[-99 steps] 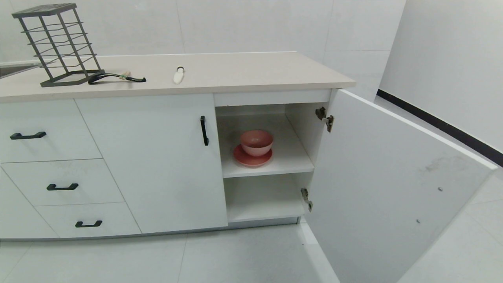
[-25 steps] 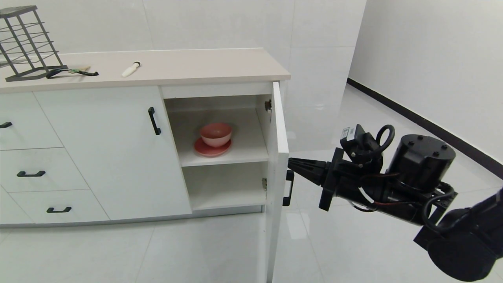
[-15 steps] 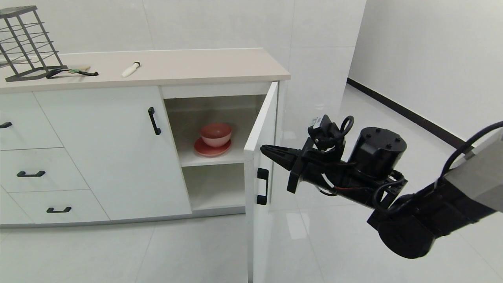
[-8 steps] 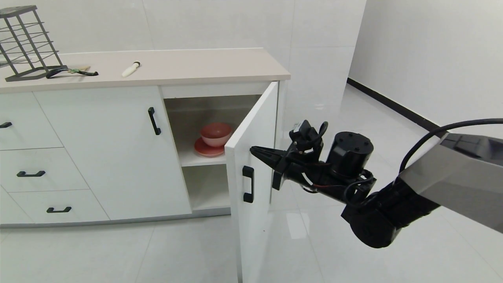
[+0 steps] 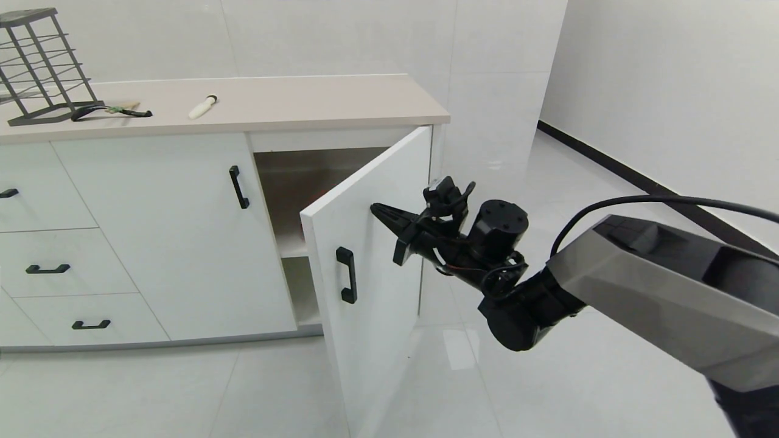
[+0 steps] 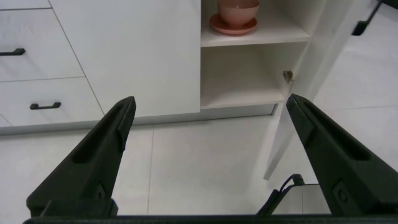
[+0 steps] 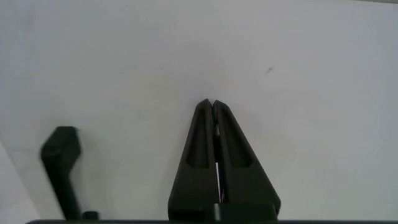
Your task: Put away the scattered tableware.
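Now, upper left of the head view: a dark wire rack [image 5: 45,64], thin rods in an open grid, stands on the pale matte table [image 5: 316,100]. Just right of it lies a black curved utensil [image 5: 103,111], then a short white-handled piece [image 5: 202,107], both flat and apart from each other.

Below are smooth white cabinet fronts with black bar pulls, and the closed door [image 5: 170,243] is left of centre.

At centre the open door [image 5: 377,201] stands partway open, a glossy white slab with a black bar handle [image 5: 347,275] near its free edge. The right end effector [image 5: 374,210] has black tapered fingers clenched tip to tip on nothing. The tips appear to touch the door's outer face, up and right of the handle.

In the left wrist view the left end effector [image 6: 210,102] is released, spread wide above the tiled floor. A pink bowl [image 6: 238,9] sits on a pink plate [image 6: 234,26] on the cabinet's upper shelf [image 6: 273,34].
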Available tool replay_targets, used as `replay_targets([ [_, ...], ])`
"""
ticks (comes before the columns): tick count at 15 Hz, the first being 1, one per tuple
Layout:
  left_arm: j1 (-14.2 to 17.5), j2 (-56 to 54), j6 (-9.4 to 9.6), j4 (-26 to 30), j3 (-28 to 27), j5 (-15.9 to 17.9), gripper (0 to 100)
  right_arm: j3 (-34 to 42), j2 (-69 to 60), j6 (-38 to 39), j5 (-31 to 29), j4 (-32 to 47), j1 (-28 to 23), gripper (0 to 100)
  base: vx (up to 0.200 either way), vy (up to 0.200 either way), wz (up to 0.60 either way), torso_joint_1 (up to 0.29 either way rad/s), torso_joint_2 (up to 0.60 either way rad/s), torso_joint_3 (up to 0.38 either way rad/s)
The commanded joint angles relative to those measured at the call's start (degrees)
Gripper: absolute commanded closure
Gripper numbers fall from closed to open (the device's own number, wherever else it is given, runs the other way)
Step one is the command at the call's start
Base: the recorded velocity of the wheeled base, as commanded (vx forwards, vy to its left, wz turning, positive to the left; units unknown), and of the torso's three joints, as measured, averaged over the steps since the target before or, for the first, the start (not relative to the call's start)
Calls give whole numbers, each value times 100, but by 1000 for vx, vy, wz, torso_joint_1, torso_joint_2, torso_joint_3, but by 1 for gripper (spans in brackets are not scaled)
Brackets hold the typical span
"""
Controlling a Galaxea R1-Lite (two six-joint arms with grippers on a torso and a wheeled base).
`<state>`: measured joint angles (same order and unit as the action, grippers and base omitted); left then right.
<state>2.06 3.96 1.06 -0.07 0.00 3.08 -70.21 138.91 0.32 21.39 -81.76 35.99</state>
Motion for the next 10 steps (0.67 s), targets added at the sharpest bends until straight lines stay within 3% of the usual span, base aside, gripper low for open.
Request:
replay_targets([
  [1, 5, -1, -1, -1, 0, -1, 0, -731, 787, 170, -223, -156, -180, 100, 0, 0, 0, 0, 0, 0],
  [7, -4, -1, -1, -1, 0, -1, 0, -512, 365, 188, -232, -534, -391, 100, 0, 0, 0, 0, 0, 0],
  [10, -4, -1, -1, -1, 0, -1, 0, 1290, -1015, 188, -179, -692, -514, 100, 0, 0, 0, 0, 0, 0],
])
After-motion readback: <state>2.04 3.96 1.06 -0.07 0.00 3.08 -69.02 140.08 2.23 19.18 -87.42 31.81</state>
